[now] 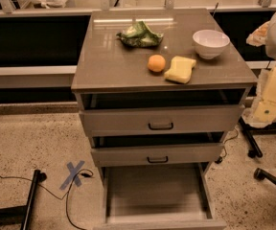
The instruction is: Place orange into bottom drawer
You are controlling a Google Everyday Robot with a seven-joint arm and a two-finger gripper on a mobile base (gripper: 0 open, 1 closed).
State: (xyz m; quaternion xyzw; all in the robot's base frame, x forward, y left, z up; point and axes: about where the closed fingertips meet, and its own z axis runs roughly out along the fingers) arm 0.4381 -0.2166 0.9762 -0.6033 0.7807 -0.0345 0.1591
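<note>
On the cabinet top (109,66), front half, near the centre: the orange (156,63), one, lying loose.

- Handling, as judged: light, firm, smooth-skinned and liable to roll. It will bear a moderate squeeze. Best taken from above, across its widest girth. A pinch near the crown could let it slip out.
- Cabinet top, right of the orange: a pale yellow sponge (180,69), lying flat. It is just beside the fruit, but whether they touch cannot be told. It crowds that flank, so the front-to-back approach looks freer.
- Cabinet top, back right: a white bowl (211,43), upright, well apart from the orange.
- Cabinet top, back centre: a crumpled green packet (139,35).
- Cabinet front, upper part: two upper drawers (161,121) with dark handles. The gaps above them are in deep shadow.
- Cabinet foot: the bottom drawer (157,195), pulled out with its grey floor showing. Its front edge is cut off by the lower border.
- Off the cabinet's right side, at the frame edge: the gripper (268,110), pale and well apart from the orange. It is partly cropped, along with its arm. It is open.
</note>
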